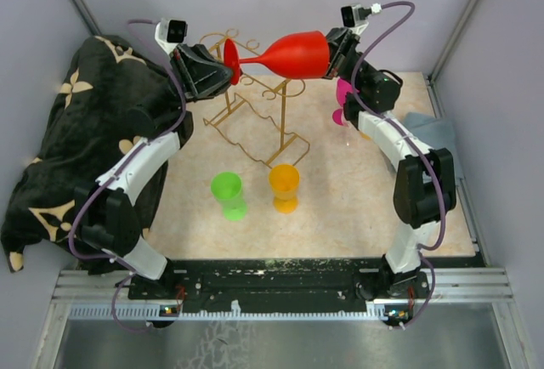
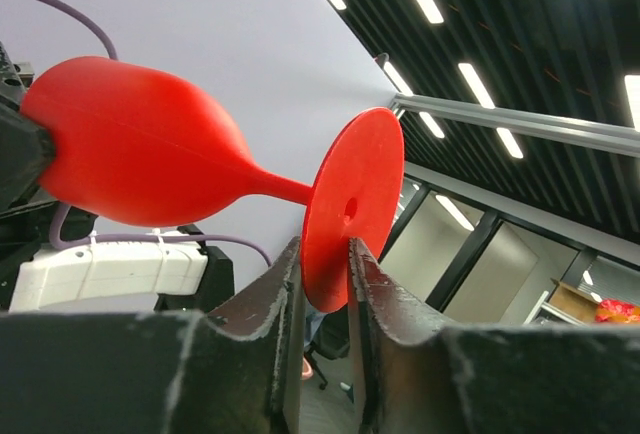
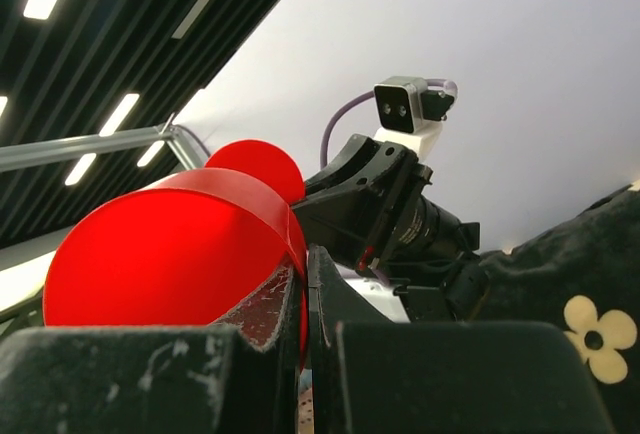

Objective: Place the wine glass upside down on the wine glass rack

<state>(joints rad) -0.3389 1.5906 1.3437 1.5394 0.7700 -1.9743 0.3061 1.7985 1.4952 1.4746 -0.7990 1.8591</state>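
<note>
Red wine glass (image 1: 293, 54) held sideways in air above gold rack (image 1: 259, 122), near desk's far edge. Left gripper (image 1: 223, 70) clamps foot disc; right gripper (image 1: 333, 56) pinches bowl rim.

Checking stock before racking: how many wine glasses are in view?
4. Red wine glass held between left end effector and right end effector; green wine glass and orange wine glass on the table before the rack; pink wine glass half hidden behind the right arm.

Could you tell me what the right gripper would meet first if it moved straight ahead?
Beyond the red wine glass in the right gripper, probably the left gripper; depth is unclear.
</note>
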